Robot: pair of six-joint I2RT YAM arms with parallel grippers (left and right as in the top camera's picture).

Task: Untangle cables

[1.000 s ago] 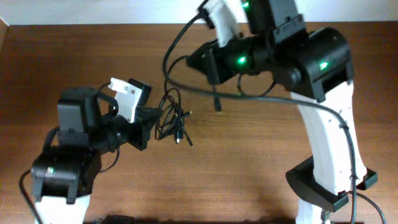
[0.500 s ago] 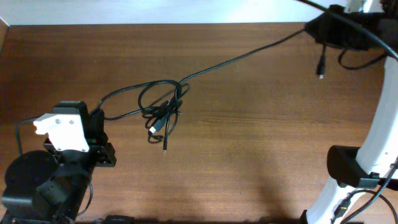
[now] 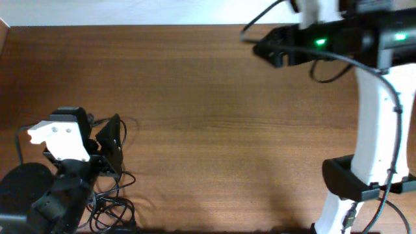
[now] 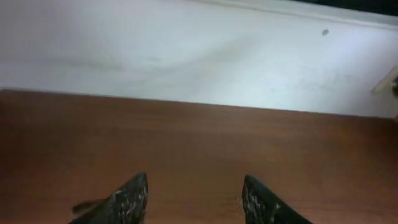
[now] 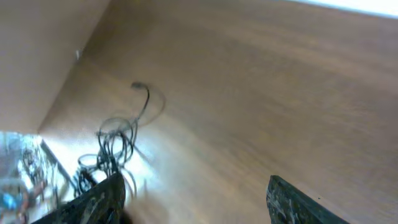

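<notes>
My left gripper (image 4: 194,190) is held high over the near left of the table (image 3: 214,130), its fingers spread with nothing between them, facing the far wall (image 4: 186,50). My right gripper (image 5: 194,193) is also spread wide and empty, over the far right side. The tangled cables (image 3: 109,200) lie in a loose black heap at the near left edge, just beside my left arm and well apart from the right gripper.

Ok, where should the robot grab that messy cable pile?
Probably the loose end, curling clear of the cable pile. Come straight down from above: it lies flat and alone, so the grab would likely catch just one strand.
</notes>
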